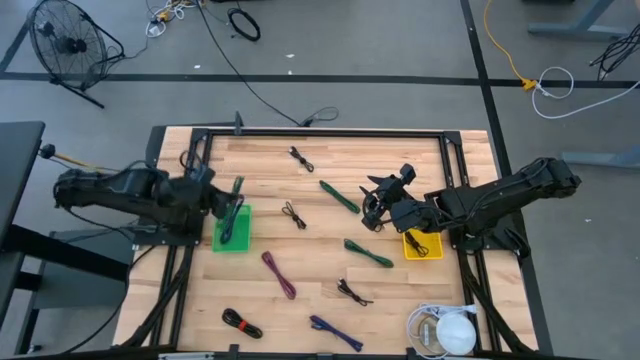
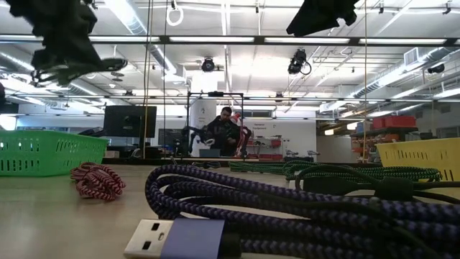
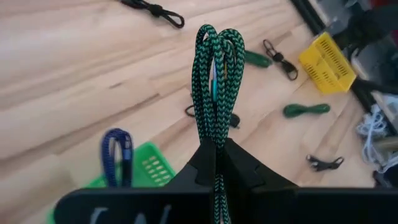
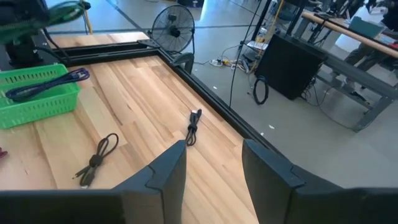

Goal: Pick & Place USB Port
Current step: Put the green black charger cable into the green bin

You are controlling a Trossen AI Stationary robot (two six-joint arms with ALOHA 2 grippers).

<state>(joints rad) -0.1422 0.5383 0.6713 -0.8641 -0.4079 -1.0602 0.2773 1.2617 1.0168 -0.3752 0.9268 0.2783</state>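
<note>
Gripping a bundled green braided cable [image 3: 215,74], the left tool [image 3: 217,149] hovers over the green basket [image 1: 231,231], while the right tool [image 4: 211,165] hangs released mid-desk.

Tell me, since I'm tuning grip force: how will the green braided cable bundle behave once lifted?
Probably holds its shape: the green cable sticks out straight from the left hand. Its braided sheath likely grips well. It looks light.

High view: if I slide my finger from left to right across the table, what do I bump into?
Left gripper holding a green cable → green basket → maroon cable → right gripper → yellow basket.
</note>
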